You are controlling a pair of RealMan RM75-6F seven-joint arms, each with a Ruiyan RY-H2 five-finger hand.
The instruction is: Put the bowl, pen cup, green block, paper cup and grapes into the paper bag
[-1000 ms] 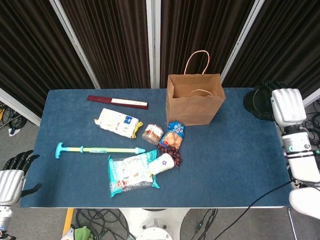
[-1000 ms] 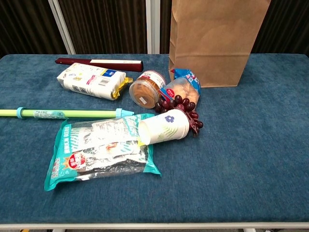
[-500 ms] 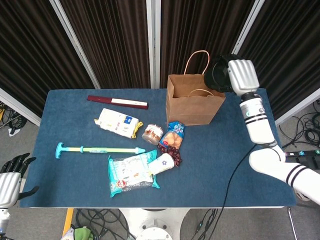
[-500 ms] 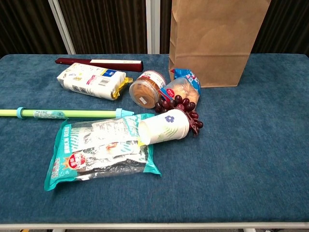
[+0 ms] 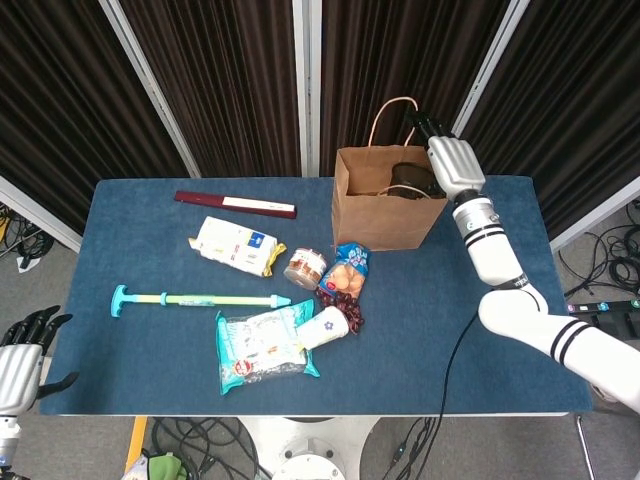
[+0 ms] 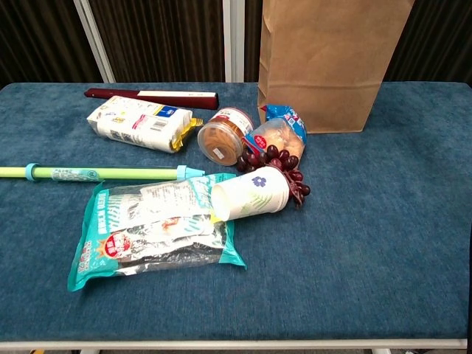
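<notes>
Right hand (image 5: 452,165) is over the open top of the bag (image 5: 389,200) at the far side of the desk (image 5: 480,350), letting go of a dark round thing, probably the bowl (image 5: 412,178), just inside the bag mouth. Left hand (image 5: 22,360) hangs off the near left corner of the desk, empty, fingers apart. Cup (image 6: 249,193) lies on its side touching the grapes (image 6: 274,161) mid-desk, by a snack pouch (image 6: 151,228), jar (image 6: 224,136) and green stick (image 6: 103,173); pen cup and green block not visible.
</notes>
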